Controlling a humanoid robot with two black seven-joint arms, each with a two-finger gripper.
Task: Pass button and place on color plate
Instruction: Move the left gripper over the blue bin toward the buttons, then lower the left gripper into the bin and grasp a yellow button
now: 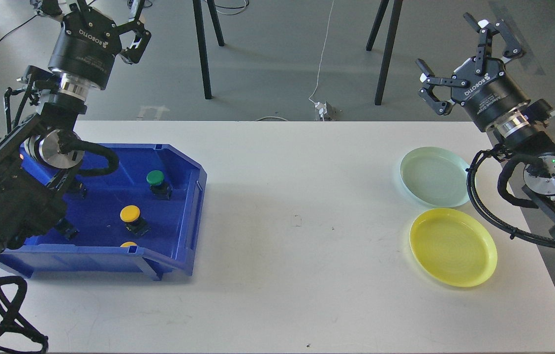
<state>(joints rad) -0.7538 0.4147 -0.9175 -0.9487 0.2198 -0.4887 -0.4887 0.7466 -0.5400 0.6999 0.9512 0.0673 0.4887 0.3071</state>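
Observation:
A blue bin (186,216) at the table's left holds push buttons: a green-capped one (155,178), a yellow-capped one (130,214), and another yellow cap (128,244) just showing behind the front wall. My left arm hides the bin's left part. A pale green plate (432,176) and a yellow plate (452,246) lie at the table's right. My left gripper (93,12) is open and empty, raised above the bin's back left, partly cut by the top edge. My right gripper (467,49) is open and empty, raised behind the green plate.
The white table (297,236) spans the view. Black stand legs (201,49) and a white cable with a plug (323,105) are on the floor behind the table's far edge.

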